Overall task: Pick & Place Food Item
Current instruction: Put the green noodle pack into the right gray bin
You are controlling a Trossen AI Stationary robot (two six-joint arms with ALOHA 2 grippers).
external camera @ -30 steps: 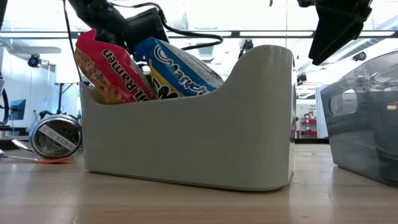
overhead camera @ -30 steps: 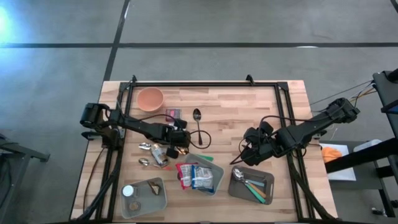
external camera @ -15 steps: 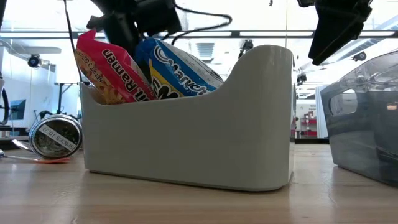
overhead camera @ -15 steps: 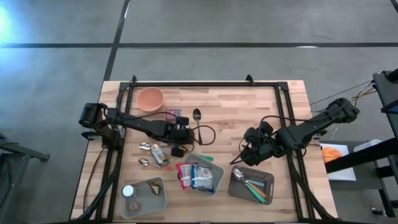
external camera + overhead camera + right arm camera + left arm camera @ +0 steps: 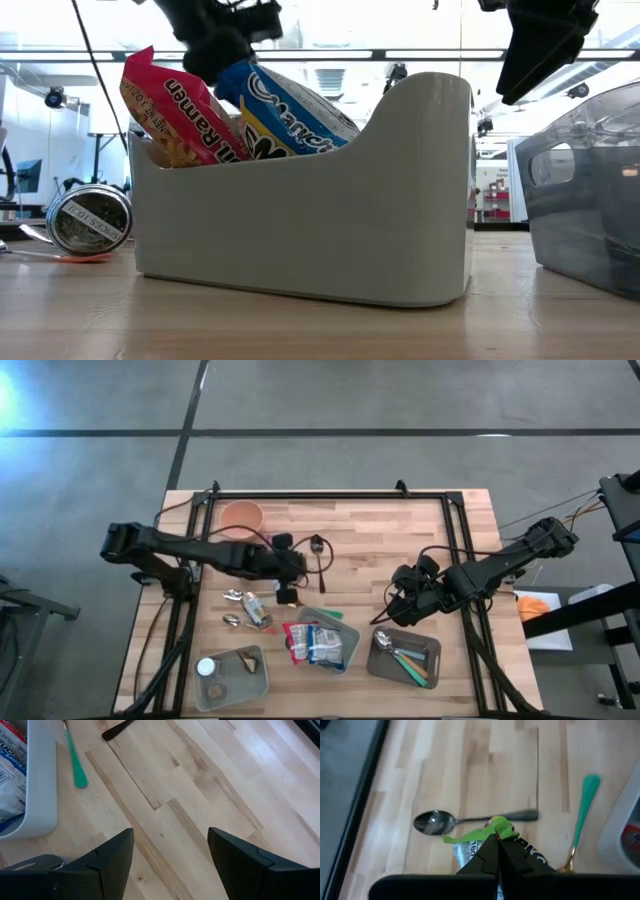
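A small food packet (image 5: 470,851) with a green end and a dark and white body hangs above the table's middle, with my left gripper (image 5: 496,841) shut on it. In the high view the packet (image 5: 285,598) is almost wholly hidden under that gripper (image 5: 288,582), near the grey bin (image 5: 345,628) that holds ramen packets (image 5: 318,645). My right gripper (image 5: 170,860) stands open over bare wood to the right of the bin (image 5: 400,600), with nothing between its fingers. My left gripper pinches the packet's green end (image 5: 482,836) between its two shut fingers (image 5: 487,857). The fingers slant down from the table's left side. The packet hangs from them, clear of the table.
A steel spoon (image 5: 470,819) and a teal-handled utensil (image 5: 582,810) lie under the left gripper. An orange bowl (image 5: 241,517) stands far left. A tin (image 5: 257,608) and spoons (image 5: 232,597) lie left of the bin. A cutlery bin (image 5: 405,655) and another tray (image 5: 232,675) stand near the front edge.
My left gripper has risen from the table with the packet and rolled about its own axis, staying shut. The packet is lifted clear now. In the low view the gripper has climbed toward the picture's top.
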